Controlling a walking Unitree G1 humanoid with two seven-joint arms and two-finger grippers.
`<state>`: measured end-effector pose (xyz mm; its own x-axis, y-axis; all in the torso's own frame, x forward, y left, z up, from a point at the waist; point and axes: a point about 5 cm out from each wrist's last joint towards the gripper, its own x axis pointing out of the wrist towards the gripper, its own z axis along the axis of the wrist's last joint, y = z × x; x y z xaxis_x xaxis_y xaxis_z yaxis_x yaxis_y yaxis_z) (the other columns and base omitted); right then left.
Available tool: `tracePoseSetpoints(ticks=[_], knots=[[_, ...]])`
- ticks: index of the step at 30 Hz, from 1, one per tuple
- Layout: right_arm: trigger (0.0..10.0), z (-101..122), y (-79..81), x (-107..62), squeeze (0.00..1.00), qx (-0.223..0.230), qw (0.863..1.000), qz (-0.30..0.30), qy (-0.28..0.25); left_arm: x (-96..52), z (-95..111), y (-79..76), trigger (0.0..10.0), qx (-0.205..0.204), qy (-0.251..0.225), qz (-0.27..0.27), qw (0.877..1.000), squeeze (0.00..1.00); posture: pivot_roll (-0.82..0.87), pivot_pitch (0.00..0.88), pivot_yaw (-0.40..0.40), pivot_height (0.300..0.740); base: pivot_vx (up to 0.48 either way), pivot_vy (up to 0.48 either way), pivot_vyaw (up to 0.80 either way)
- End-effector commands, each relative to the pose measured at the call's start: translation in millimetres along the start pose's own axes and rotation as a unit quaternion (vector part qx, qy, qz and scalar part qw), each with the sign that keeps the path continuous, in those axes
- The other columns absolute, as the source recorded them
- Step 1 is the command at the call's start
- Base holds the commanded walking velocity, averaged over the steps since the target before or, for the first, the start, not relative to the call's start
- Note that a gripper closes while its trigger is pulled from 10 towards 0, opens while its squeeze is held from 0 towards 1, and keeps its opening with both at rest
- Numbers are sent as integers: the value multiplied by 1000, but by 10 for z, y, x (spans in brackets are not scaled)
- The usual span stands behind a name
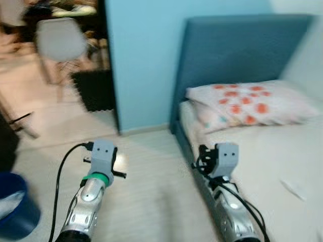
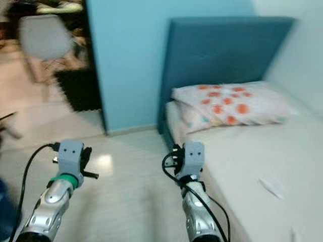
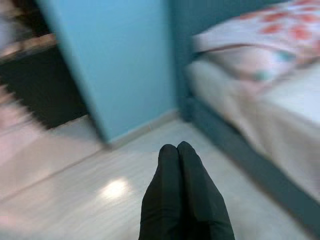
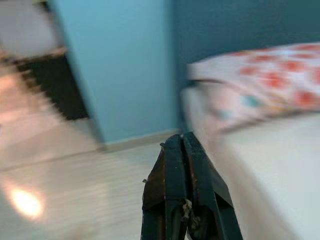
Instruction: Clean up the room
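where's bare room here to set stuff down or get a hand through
Bare mattress below the pillow, apart from a small white scrap. Open floor between the blue wall and the bed frame. Tighter by the blue bin and the chair. Both grippers, left and right, are shut.

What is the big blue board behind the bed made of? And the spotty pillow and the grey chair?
The headboard looks padded and covered in dull teal cloth: it has no shine and soft, rounded edges. The pillow is soft fabric, pale with orange-red spots, sagging and creased at its edge. The chair seems to have a smooth grey moulded plastic seat on thin legs, though blur leaves that uncertain.
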<state>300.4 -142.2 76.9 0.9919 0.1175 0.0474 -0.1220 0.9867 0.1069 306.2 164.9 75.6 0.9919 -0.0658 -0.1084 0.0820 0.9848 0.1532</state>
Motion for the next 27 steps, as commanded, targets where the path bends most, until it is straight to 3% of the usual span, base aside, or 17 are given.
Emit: tracePoseSetpoints(ticks=[1, 22, 27], knots=[[10000, -36, -4, -21, 0, 7, 1000, -4, 8, 1, -7, -22, 10000, 0, 5, -4, 1000, 0, 1, 0, 18, 740, 0, 0, -775], [10000, -32, 3, -20, 0, 6, 1000, -3, 7, 0, -11, -18, 10000, 1, 8, -5, 1000, 0, 2, 0, 19, 740, 0, 0, -768], [10000, -21, 23, -21, 0, 2, 1000, 3, 2, -3, -15, -16, 10000, 2, 10, -3, 1000, 0, 3, 0, 19, 740, 0, 0, -96]])
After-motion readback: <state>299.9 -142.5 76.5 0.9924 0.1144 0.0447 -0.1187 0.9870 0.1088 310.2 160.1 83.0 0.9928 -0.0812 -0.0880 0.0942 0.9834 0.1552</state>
